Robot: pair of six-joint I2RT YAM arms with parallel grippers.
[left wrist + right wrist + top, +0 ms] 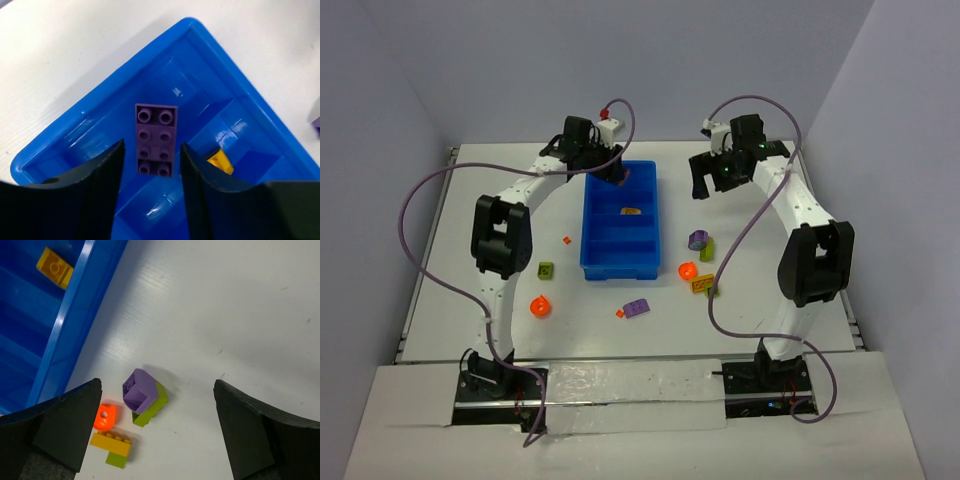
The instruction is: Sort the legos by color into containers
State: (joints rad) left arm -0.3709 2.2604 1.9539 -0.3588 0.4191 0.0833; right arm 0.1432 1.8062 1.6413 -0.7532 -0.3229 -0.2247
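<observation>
The blue tray (588,235) has its compartments in a row. My left gripper (613,172) hangs over the farthest one. In the left wrist view a purple lego (156,135) shows between the left gripper's (152,150) fingers, with a gap on each side, so the jaws are open. A yellow lego (219,162) lies in the neighbouring compartment. My right gripper (705,185) stands wide open above the table right of the tray. Below it (157,385) lie a purple lego (140,390) on a green one (152,410), an orange piece (105,416) and a yellow brick (111,441).
Loose on the table left of the tray are a green lego (547,270), a round orange one (538,307) and a tiny orange bit (567,241). In front of the tray lies a purple brick (638,308). White walls close off the table's back and sides.
</observation>
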